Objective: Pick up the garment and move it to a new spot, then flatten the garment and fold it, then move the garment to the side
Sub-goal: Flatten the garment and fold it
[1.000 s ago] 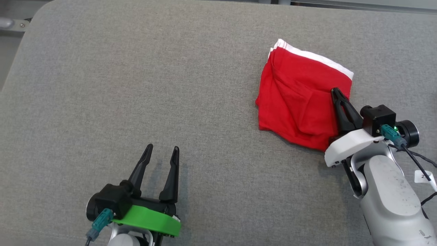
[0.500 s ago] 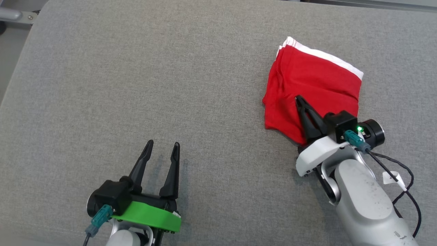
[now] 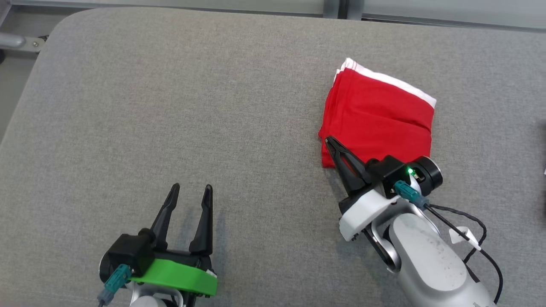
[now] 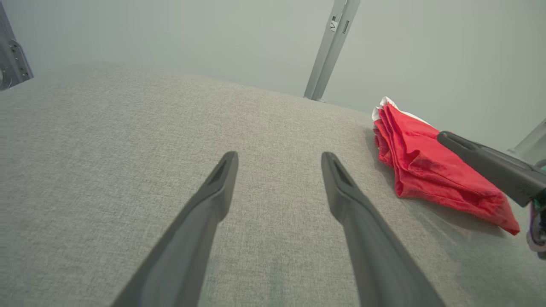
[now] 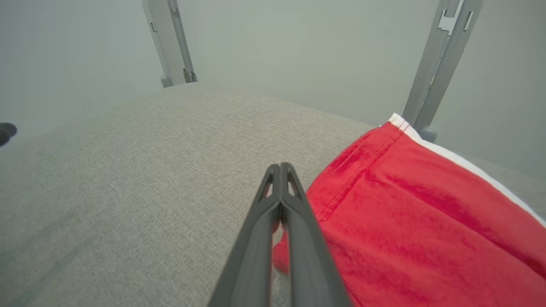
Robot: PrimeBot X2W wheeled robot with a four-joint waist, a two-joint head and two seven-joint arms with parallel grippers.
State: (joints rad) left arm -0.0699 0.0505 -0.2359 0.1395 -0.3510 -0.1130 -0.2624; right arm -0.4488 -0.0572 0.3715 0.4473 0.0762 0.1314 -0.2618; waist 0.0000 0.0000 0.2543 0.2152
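You have the red garment (image 3: 379, 119) lying folded on the right half of the grey fabric-covered counter (image 3: 170, 106), with its white band (image 3: 396, 81) running along the far edge. In the left wrist view the folded layers (image 4: 418, 162) show stacked at the near corner.

Your right end effector (image 3: 329, 140) sits at the near-left corner of the garment, its dark fingers pressed together and angled up and to the left. From the right wrist view the closed tips (image 5: 279, 167) lie just past the garment's left edge (image 5: 405, 204), over bare grey fabric, and nothing shows pinched between them. You cannot tell from these views whether the fingers rest on the cloth or hang just above it. A green light glows on the wrist housing (image 3: 410, 171), and a black cable (image 3: 469, 221) trails off the arm.

Your left end effector (image 3: 191, 187) is at the lower left, well apart from the garment, with its two fingers spread and nothing between them. The left wrist view shows the same gap (image 4: 279, 157) over bare counter.

A metal post (image 5: 435, 64) stands behind the counter's far edge
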